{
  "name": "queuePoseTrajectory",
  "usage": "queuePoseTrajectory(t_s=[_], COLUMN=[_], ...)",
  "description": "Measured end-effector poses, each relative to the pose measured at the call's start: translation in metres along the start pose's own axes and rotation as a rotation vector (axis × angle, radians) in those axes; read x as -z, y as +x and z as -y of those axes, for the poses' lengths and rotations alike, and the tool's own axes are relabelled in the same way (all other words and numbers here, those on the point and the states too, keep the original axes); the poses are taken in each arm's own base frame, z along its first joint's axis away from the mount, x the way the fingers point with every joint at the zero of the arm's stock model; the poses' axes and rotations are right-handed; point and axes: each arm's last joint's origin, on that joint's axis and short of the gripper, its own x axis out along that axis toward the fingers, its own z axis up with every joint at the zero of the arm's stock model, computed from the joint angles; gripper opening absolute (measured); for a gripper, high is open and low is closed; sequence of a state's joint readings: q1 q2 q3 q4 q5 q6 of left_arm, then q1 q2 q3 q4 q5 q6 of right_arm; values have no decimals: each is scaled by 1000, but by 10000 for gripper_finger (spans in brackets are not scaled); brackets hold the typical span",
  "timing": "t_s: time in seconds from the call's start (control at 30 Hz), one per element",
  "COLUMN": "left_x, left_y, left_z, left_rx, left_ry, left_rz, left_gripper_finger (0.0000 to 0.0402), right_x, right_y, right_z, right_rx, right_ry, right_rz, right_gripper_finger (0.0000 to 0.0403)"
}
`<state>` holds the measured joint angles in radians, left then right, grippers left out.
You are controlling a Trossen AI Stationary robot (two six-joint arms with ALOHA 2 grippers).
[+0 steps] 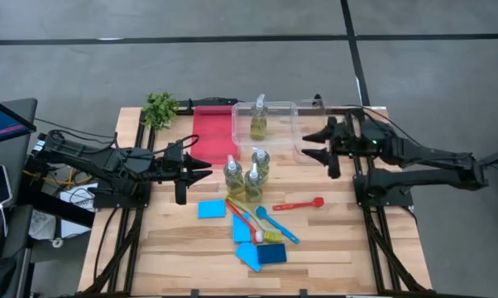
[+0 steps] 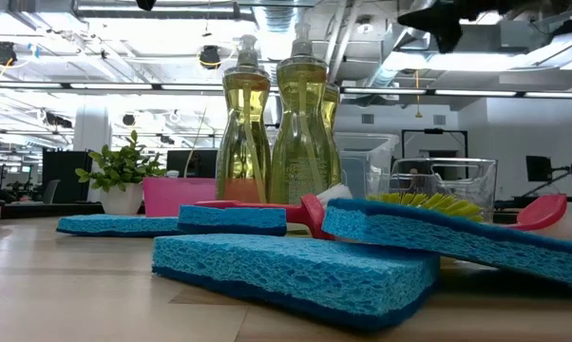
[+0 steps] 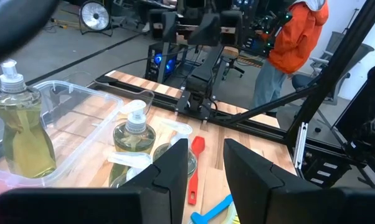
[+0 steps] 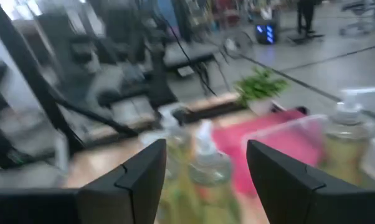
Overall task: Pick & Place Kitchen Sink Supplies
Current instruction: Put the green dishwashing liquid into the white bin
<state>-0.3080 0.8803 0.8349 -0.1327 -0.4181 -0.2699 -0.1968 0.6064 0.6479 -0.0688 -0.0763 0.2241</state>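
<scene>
Three clear bottles of yellow-green liquid (image 1: 251,174) stand upright together at mid-table. A fourth bottle (image 1: 258,120) stands inside a clear bin. Near them lie blue sponges (image 1: 211,209), (image 1: 242,230), one darker (image 1: 271,254), one tilted on another. A red brush (image 1: 299,204), a blue brush (image 1: 278,223) and a yellow-bristled brush (image 1: 274,237) lie beside them. My left gripper (image 1: 199,168) hovers open just left of the bottles, pointing at them (image 3: 134,134). My right gripper (image 1: 311,145) hovers open right of the bin, pointing left.
A red tray (image 1: 213,132) lies left of the clear bin (image 1: 284,108), and a second clear bin (image 1: 311,116) sits under my right gripper. A small green plant (image 1: 160,108) stands at the far left corner. A person in an orange jacket (image 3: 296,34) stands beyond the table.
</scene>
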Motion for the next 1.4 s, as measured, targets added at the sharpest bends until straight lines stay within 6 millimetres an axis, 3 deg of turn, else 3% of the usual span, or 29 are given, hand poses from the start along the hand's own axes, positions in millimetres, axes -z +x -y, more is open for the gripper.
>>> queuePoseTrajectory(t_s=[0.13, 0.37, 0.67, 0.9, 1.4], left_x=[0, 0, 0, 0, 0], left_y=[0, 0, 0, 0, 0], left_z=[0, 0, 0, 0, 0], left_rx=[0, 0, 0, 0, 0], left_ry=[-1, -1, -1, -1, -1], left_rz=[1, 2, 2, 2, 3], left_gripper_finger=[104, 104, 104, 104, 104], right_x=[6, 7, 34, 46, 54], right_y=[3, 16, 57, 84, 94], right_z=[-6, -10, -3, 0, 4], right_rx=[-77, -75, -2, 1, 82], right_ry=[89, 45, -43, -76, -108], right_rz=[93, 123, -43, -34, -41], right_gripper_finger=[216, 216, 216, 216, 216])
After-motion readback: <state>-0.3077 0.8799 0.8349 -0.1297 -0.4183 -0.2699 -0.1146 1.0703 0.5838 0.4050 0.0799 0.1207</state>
